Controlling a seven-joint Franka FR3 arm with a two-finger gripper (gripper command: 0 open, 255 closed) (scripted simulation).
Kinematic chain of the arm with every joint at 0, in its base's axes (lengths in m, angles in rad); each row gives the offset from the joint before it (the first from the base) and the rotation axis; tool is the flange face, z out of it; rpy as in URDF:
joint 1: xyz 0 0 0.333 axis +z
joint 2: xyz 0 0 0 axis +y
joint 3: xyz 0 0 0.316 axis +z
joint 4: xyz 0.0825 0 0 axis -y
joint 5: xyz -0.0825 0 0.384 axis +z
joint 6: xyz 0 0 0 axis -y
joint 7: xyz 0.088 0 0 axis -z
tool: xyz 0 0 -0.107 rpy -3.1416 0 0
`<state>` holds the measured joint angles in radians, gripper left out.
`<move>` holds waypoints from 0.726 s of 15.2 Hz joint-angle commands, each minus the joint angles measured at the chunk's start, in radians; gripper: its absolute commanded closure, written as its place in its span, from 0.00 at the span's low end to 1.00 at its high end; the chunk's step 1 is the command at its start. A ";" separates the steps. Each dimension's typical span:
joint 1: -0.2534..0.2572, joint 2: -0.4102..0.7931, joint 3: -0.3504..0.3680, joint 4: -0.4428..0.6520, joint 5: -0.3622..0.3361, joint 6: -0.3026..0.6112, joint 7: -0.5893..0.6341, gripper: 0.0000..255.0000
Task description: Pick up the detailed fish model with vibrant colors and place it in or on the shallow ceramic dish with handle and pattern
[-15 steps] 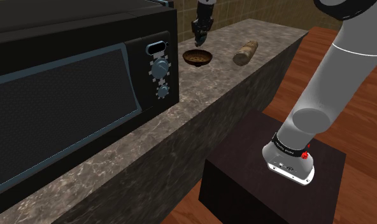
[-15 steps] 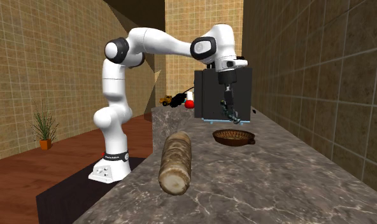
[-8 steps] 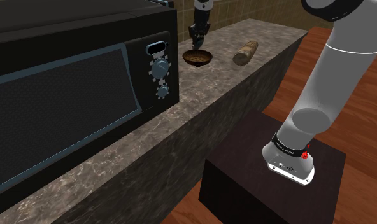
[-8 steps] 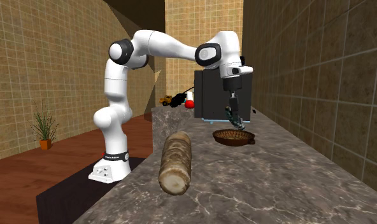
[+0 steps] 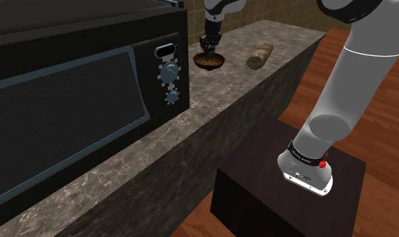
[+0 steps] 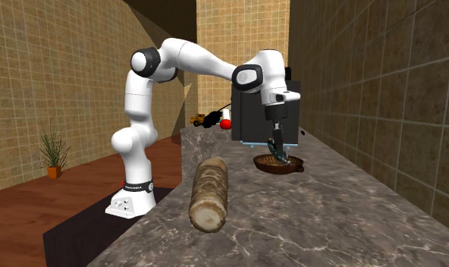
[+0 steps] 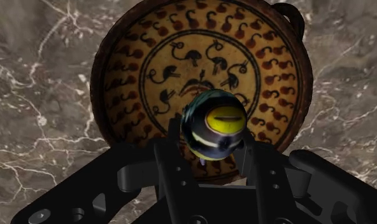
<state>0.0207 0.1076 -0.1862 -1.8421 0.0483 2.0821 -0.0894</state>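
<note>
One fish [image 7: 216,124], one dish [image 7: 127,76], one loaf [image 6: 208,191], one oven [image 5: 70,94].

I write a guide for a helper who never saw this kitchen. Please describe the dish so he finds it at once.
Start at the big black oven on the marble counter. Just past its knob side lies the dish, between the oven and a brown log-shaped roll. Unlike the roll, it is a round, shallow bowl with a loop handle and dark figures painted in rings.

No readable text anywhere. Tiny white marks on black band [image 5: 304,154] around arm [image 5: 340,101] foot, lower right of shoulder view: too small to read.
</note>
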 commanded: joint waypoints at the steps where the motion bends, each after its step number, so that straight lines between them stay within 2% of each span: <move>1: -0.001 0.002 0.000 -0.008 0.001 0.010 -0.002 1.00; 7: -0.001 0.002 0.000 -0.008 0.001 0.010 -0.002 1.00; 8: -0.001 0.002 0.000 -0.008 0.001 0.010 -0.002 0.00; 11: -0.001 0.002 0.000 -0.008 0.001 0.010 -0.002 0.00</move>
<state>0.0199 0.1096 -0.1866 -1.8500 0.0492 2.0925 -0.0913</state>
